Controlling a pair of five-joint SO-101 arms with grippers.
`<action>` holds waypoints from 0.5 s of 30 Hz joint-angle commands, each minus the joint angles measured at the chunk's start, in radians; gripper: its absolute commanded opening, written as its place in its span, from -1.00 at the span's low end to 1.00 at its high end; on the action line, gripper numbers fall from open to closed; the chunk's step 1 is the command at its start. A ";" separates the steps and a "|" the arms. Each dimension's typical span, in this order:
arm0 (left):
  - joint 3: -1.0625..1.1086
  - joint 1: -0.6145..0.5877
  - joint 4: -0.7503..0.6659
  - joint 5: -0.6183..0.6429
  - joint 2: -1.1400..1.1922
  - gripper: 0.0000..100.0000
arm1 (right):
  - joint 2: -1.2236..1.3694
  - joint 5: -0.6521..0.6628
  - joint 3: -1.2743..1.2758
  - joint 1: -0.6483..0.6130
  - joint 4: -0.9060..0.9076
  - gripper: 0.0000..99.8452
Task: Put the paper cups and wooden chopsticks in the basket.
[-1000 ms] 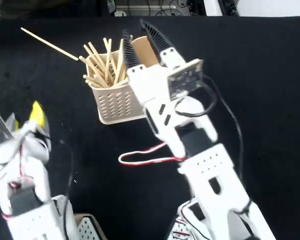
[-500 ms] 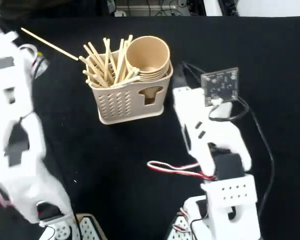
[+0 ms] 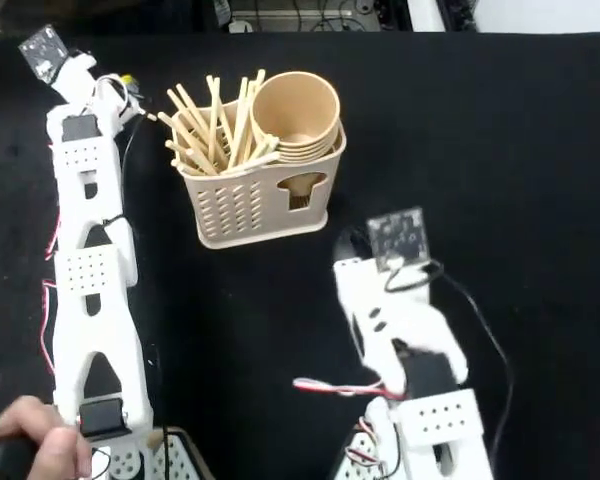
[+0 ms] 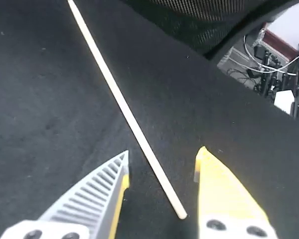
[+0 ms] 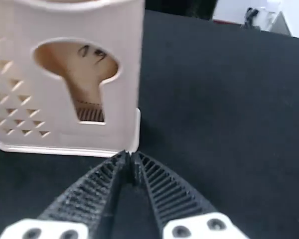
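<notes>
**Left end effector (image 4: 163,152) released over a loose chopstick (image 4: 124,107); right end effector (image 5: 128,158) clenched by the basket (image 3: 260,205)**

The left end effector's two fingers are spread apart. The near end of the single wooden chopstick lies between them, flat on the black counter (image 3: 500,150). The right end effector is clenched on nothing, its tips just beside a lower corner of the basket. Inside the basket stand stacked paper cups (image 3: 295,110) and a bundle of chopsticks (image 3: 215,125).
</notes>
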 commanded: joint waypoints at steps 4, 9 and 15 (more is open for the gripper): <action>0.142 0.030 -0.057 -0.005 -0.080 -0.56 | -0.272 0.006 0.091 -0.034 0.044 -0.98; 0.168 0.070 0.017 -0.058 -0.081 -0.57 | -0.447 0.006 0.094 -0.038 0.192 -0.98; 0.171 0.068 0.041 -0.057 -0.081 -0.57 | -0.438 0.006 0.096 -0.087 0.212 -0.98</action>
